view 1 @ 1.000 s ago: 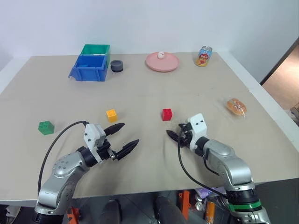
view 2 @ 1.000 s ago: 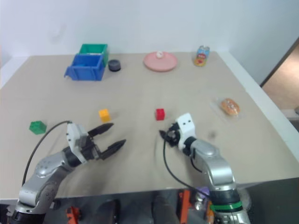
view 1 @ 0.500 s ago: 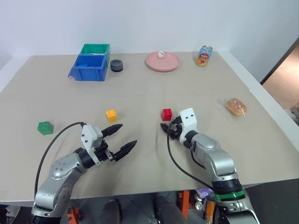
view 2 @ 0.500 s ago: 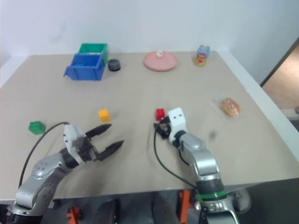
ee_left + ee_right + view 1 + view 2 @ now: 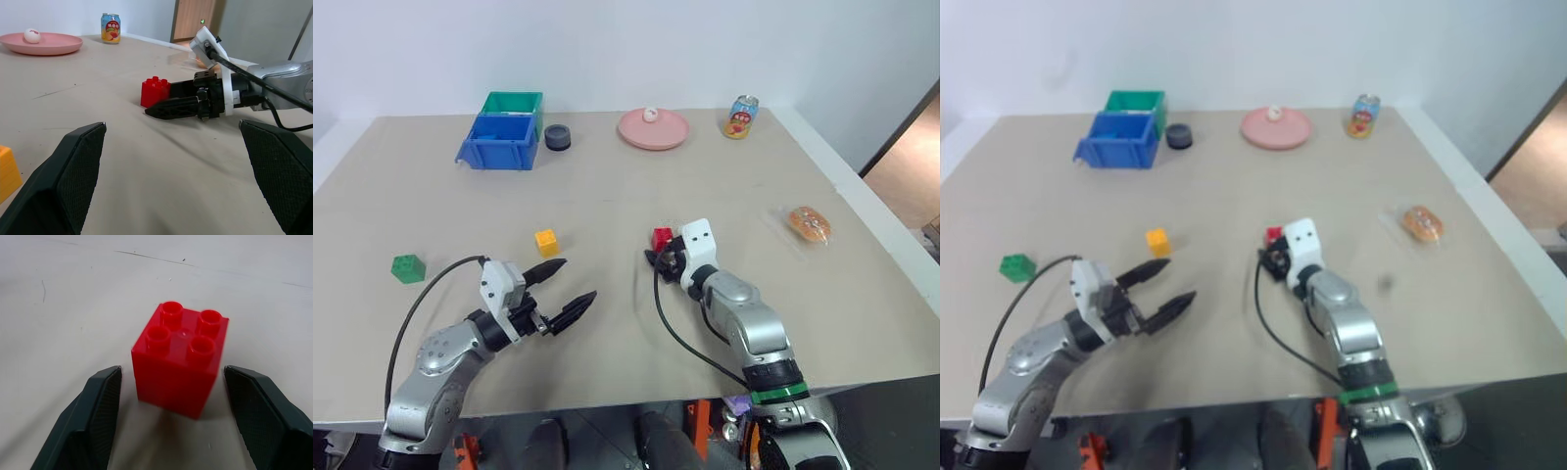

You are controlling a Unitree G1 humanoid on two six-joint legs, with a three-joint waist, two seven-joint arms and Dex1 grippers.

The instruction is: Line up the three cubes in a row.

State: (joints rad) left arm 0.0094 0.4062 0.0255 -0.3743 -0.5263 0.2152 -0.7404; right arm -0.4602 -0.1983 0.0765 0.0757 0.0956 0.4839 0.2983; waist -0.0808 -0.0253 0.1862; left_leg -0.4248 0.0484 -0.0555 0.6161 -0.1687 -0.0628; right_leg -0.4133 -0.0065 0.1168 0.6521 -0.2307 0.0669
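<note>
Mid-table, the right gripper stands spread either side of the red cube, a light, rigid, smooth-sided block best pinched across flat opposite faces; the left gripper hangs open, empty.

This looked like a robot test lab: a plain beige table against a bare white wall held unrelated props, with blue and green storage bins left of a pink plate and a drink can right of it.

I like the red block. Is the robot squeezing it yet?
No, the right gripper is open, with gaps between its fingers and the red cube.
</note>
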